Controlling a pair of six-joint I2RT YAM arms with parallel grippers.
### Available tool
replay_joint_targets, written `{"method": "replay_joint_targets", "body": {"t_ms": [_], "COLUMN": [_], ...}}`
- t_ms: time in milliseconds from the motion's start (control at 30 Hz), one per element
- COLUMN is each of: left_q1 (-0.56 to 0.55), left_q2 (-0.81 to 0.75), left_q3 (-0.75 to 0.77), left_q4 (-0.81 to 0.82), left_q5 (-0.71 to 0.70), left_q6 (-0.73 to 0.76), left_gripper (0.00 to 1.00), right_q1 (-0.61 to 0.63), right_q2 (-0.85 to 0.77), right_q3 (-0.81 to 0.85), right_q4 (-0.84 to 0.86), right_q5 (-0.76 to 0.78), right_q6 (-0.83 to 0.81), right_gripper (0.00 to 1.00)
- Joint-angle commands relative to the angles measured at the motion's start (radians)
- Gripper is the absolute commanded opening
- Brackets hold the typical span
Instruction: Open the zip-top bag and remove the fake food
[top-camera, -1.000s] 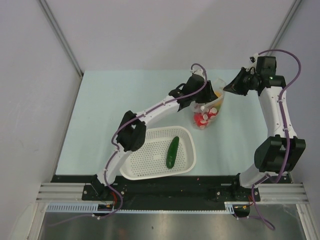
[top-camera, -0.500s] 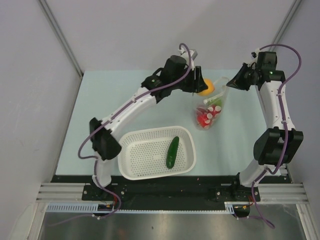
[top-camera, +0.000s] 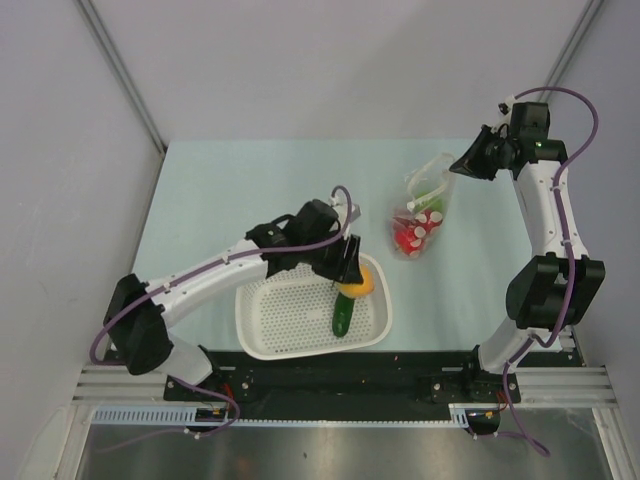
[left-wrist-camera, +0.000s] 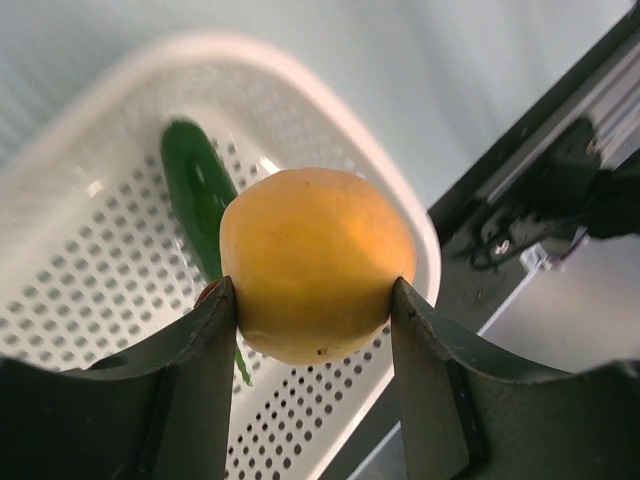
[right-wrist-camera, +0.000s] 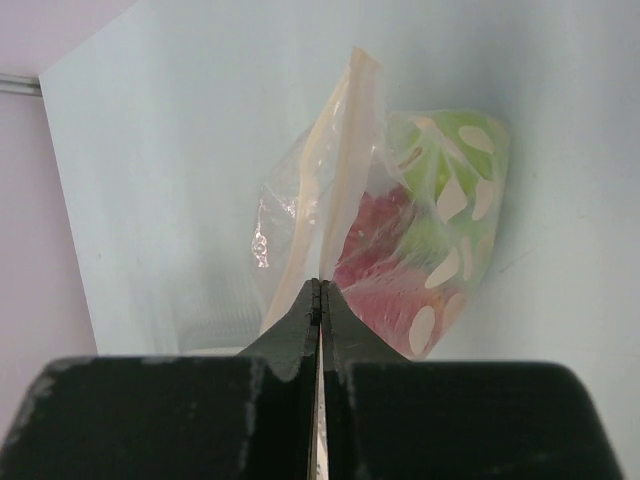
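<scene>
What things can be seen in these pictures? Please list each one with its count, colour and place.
orange fruit: one, orange-yellow, held over the right end of the basket.
cucumber: one, dark green, lying in the basket.
basket: one, white, perforated, near middle of the table.
zip-top bag: one, clear, far right of the table, its mouth lifted.
bagged fruits: red and green, inside the bag; count unclear.
table: one, pale blue-green.
left gripper: one, black, clamped on the orange fruit.
right gripper: one, black, pinching the bag's zip edge.
</scene>
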Motion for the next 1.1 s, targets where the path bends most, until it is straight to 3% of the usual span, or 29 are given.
{"method": "replay_joint_targets", "body": {"t_ms": [0,33,133,167,233,267,367,433,533,667,767,1000,1067], "left_q1": [-0.046,-0.051,-0.058,-0.061,-0.061,-0.06,-0.061,-0.061,-0.058,-0.043,-0.014,0.046,0.06], "left_q2": [0.015,0.027,0.064,0.066,0.061,0.057,0.061,0.096,0.118,0.185,0.298,0.638,0.707], "left_q3": [-0.064,-0.067,-0.085,-0.094,-0.093,-0.081,-0.024,0.046,0.131,0.263,0.433,0.929,0.996], "left_q4": [0.031,0.019,0.011,0.029,0.049,0.073,0.092,0.084,0.103,0.224,0.251,0.206,0.195], "left_q5": [0.062,0.068,0.085,0.094,0.108,0.114,0.108,0.119,0.171,0.18,0.157,0.082,0.077], "left_q6": [-0.056,-0.061,-0.065,-0.064,-0.054,-0.047,-0.005,0.024,0.051,0.033,-0.034,-0.175,-0.229], "left_gripper": [0.07,0.09,0.28,0.43,0.59,0.78,0.94,0.94,0.84,0.59,0.47,0.45,0.47], "right_q1": [0.002,0.002,0.008,0.01,0.018,0.019,0.027,0.028,0.028,0.028,0.036,0.054,0.056], "right_q2": [-0.002,-0.003,-0.006,-0.011,-0.012,-0.014,-0.02,-0.022,-0.023,-0.037,-0.054,-0.075,-0.083], "right_q3": [0.015,0.013,0.007,0.004,-0.002,-0.005,-0.011,-0.011,0.001,0.01,0.0,-0.011,-0.002], "right_q4": [0.04,0.043,0.044,0.044,0.043,0.043,0.038,0.033,0.018,-0.005,-0.009,-0.026,-0.032], "right_q5": [-0.01,-0.012,-0.015,-0.014,-0.014,-0.014,-0.01,-0.01,-0.007,-0.003,-0.003,0.005,0.003], "right_q6": [-0.019,-0.019,-0.016,-0.017,-0.017,-0.017,-0.02,-0.02,-0.03,-0.036,-0.034,-0.036,-0.033], "right_gripper": [0.0,0.0,0.0,0.0,0.0,0.0,0.0,0.0,0.0,0.0,0.0,0.0,0.0]}}
